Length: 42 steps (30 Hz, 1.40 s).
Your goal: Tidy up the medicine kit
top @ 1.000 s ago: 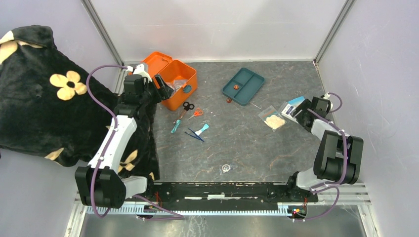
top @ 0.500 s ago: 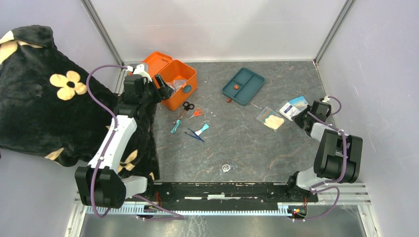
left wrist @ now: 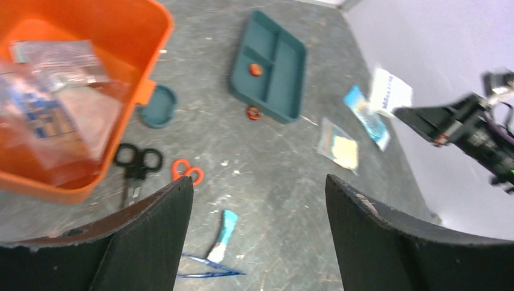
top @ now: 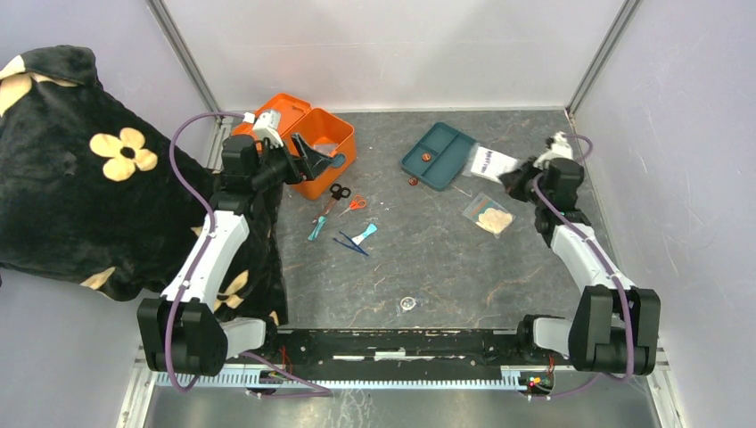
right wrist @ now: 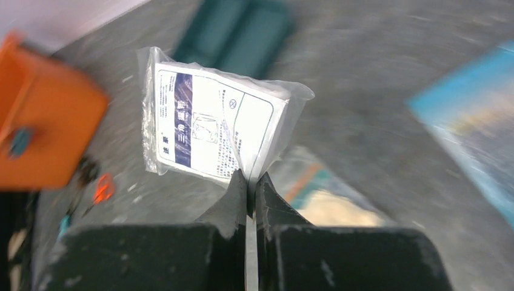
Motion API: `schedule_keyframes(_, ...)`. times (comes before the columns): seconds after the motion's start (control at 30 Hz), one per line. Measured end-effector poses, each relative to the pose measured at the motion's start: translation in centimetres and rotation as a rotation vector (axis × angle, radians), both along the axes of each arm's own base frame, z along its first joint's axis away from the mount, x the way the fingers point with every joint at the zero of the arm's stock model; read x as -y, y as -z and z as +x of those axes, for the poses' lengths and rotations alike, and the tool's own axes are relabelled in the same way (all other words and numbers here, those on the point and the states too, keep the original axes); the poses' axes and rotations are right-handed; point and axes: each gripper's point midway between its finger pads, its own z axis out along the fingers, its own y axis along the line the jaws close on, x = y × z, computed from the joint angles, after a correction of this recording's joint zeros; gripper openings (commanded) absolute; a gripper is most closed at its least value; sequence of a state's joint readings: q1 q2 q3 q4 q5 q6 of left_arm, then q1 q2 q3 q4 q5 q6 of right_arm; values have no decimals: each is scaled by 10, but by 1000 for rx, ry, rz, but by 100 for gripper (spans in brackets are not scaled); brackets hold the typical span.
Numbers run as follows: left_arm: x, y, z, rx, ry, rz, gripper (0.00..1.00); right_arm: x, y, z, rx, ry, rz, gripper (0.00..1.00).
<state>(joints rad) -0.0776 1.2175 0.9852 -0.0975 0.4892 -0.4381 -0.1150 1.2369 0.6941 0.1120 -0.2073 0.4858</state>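
We logged the right gripper pinched on a bagged white packet, lifted beside the teal tray. The left gripper was spread and empty by the open medicine kit, far left. Likely next: carry the packet across into the kit.

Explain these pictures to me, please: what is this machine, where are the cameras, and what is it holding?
These are two robot arms bolted at the near edge of a table, each ending in a two-finger gripper. One picture looks down from above; the other two come from small cameras on the wrists, so each shows its own fingers. On the table lie an open orange medicine kit with packets inside, a teal tray, scissors, tweezers and a bagged pad. The right gripper is pinched shut on a white packet in clear plastic, held above the table. The left gripper is open and empty, near the kit.
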Motion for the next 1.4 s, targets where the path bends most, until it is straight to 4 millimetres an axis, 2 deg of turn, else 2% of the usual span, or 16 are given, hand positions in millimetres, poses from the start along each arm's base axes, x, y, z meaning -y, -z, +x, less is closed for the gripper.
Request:
schedule_keyframes(0.03, 7, -2, -3, 14, 41, -20, 89, -17, -8, 2, 20, -64, 0, 0)
schedule_keyframes(0.1, 17, -9, -8, 38, 107, -60, 90, -63, -25, 1, 78, -234, 21, 0)
schedule_keyframes(0.27, 40, -27, -19, 100, 233, -110, 91, -160, -53, -20, 164, -594, 116, 0)
schedule_keyframes(0.43, 63, -33, -33, 125, 339, -125, 91, -227, -77, -37, 201, -810, 182, 0)
schedule_keyframes(0.57, 73, -33, -40, 125, 387, -133, 91, -266, -93, -47, 229, -922, 213, 0)
schedule_keyframes(0.67, 75, -32, -41, 120, 398, -134, 88, -283, -95, -52, 227, -965, 230, 0)
schedule_keyframes(0.83, 78, -32, -44, 117, 414, -137, 75, -300, -90, -57, 202, -1000, 247, 0)
schedule_keyframes(1.17, 80, -32, -44, 122, 422, -138, 16, -306, -90, -59, 196, -1010, 254, 0)
schedule_keyframes(1.2, 80, -31, -44, 121, 422, -139, 12, -306, -90, -59, 196, -1009, 253, 0)
schedule_keyframes(1.23, 80, -31, -44, 120, 423, -139, 4, -306, -90, -58, 196, -1008, 252, 4)
schedule_keyframes(1.4, 81, -29, -43, 112, 422, -140, 2, -302, -84, -51, 187, -964, 216, 38)
